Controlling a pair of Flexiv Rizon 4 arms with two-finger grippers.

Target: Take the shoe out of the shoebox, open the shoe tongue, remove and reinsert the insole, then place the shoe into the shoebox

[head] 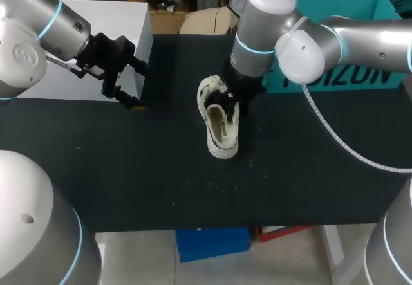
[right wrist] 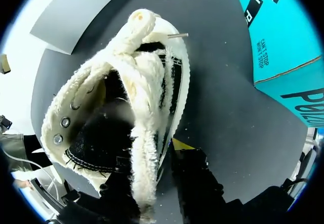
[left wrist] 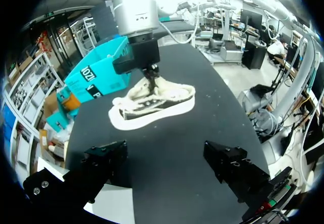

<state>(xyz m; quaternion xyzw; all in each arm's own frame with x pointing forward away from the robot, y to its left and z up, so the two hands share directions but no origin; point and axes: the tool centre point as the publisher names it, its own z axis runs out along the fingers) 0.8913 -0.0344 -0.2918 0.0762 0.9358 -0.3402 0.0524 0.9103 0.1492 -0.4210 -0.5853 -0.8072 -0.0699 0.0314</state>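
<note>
Left gripper (head: pixel 126 83): far left above the table (head: pixel 161 182), 2 fingers spread, nothing between them.
Shoe (head: pixel 221 124): table centre, toe toward the far edge.
Right gripper (right wrist: pixel 150 159): at the shoe's far end, 2 fingers clamped on its fleecy side wall.
Teal shoebox (head: pixel 341 40): far right.

Left arm (head: pixel 38 27): comes in from the left side, wrist turned inward, gripper (head: pixel 136 84) with its two fingers (left wrist: pixel 104 161) spread wide apart and nothing between them. Right arm (head: pixel 347 40): comes in from the right side and reaches past the middle, wrist pointing steeply down. Its gripper (head: pixel 233 94) is set low, one yellow-tipped finger (right wrist: pixel 195 176) outside and the other inside, pressed from both sides on the side wall of the shoe (head: pixel 222 130).
</note>
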